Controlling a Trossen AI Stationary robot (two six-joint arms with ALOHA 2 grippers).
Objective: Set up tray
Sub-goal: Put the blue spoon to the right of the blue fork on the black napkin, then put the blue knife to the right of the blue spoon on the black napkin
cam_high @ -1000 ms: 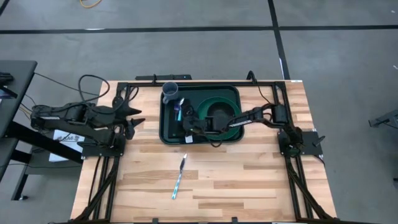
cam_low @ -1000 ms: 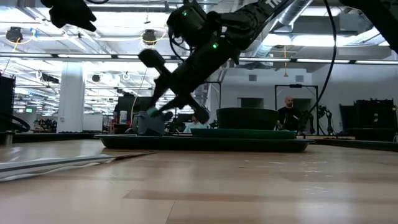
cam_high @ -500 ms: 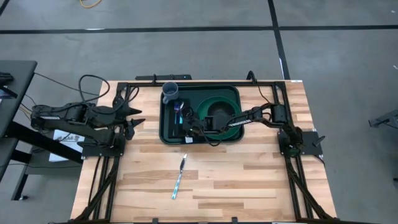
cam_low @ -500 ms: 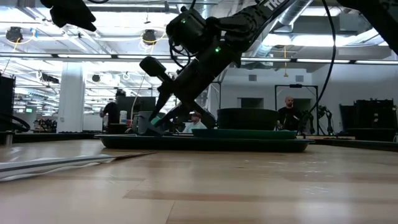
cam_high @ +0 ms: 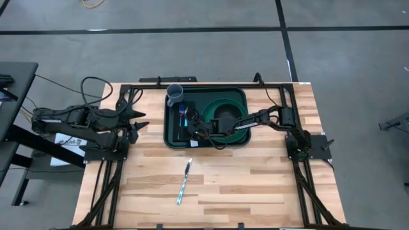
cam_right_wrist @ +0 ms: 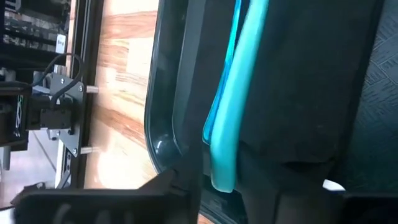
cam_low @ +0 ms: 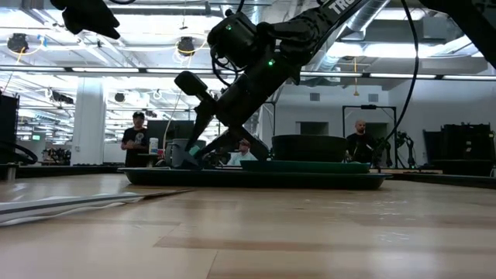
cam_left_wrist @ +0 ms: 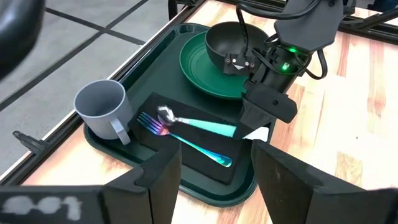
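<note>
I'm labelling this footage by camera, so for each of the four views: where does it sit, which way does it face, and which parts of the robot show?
High: overhead, looking straight down; both arms, the tray.
Low: at tabletop height, looking level across; the right arm over the tray.
Left wrist: on the waiting left arm at the table's left edge, facing the tray; own fingers, the right claw.
Right wrist: close above the tray; turquoise handle.
Shared: all four show the tray.
</note>
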